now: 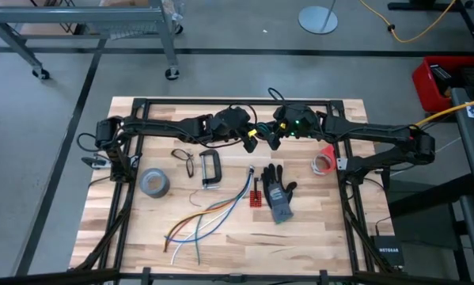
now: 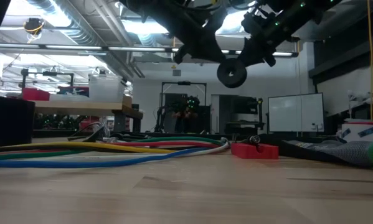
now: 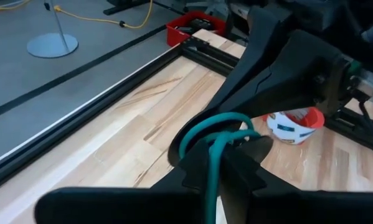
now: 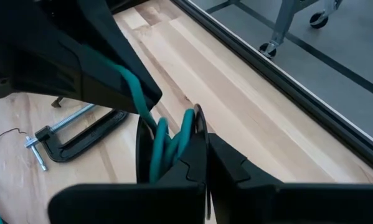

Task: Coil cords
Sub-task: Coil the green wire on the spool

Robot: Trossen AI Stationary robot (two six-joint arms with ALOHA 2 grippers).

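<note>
Aloft, coiled cord (image 2: pixel 231 73), left claw (image 1: pixel 251 142), right claw (image 1: pixel 273 139) — seemingly both pinching

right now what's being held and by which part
A teal cord, lifted above the table: the right gripper pinches its bunched loops, the left gripper its strands.

"NETGEAR" on black box (image 1: pixel 384 248)

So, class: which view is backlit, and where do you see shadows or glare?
Low view: ceiling lights behind turn the arms and the cord into silhouettes. High view: even light; left gripper and right gripper, meeting over the back of the table, cast no hard shadows. Wrist views: no glare on it.
</note>
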